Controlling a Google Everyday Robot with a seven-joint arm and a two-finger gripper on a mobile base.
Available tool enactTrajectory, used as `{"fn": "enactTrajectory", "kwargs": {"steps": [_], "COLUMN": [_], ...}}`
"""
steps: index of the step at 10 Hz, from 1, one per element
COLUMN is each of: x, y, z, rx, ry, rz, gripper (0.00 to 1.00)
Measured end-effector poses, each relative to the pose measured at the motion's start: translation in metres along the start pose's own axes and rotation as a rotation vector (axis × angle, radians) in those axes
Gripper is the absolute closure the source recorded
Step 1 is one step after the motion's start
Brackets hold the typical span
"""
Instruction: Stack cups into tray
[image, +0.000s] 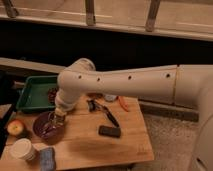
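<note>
The green tray (31, 95) stands at the table's back left, with a reddish-brown bowl (52, 94) at its right end, partly hidden by my arm. The cream-white paper cup (22, 149) stands upright at the table's front left corner. My gripper (56, 121) hangs down from the bent arm, right over the purple bowl (44, 131), in front of the tray's right end. I cannot make out the small metal cup for sure; it may be at the gripper's tip.
An apple (15, 127) lies left of the purple bowl. A blue sponge (48, 159) lies by the paper cup. A dark tool (107, 116), a black block (109, 131) and an orange item (123, 103) lie mid-table. A railing runs behind.
</note>
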Motion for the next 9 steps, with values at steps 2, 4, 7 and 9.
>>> {"fn": "enactTrajectory", "kwargs": {"steps": [2,4,7,9], "x": [-0.014,-0.013,-0.019,-0.046], "y": [0.004,0.005,0.004,0.008], "z": [0.002,0.003,0.021,0.053], "rx": [-0.02,-0.028,-0.064,-0.118], "ry": [-0.018,-0.016,0.024,0.07], "rz": [-0.053,-0.056,-0.091,-0.163], "gripper": [1.0,1.0,1.0,1.0]}}
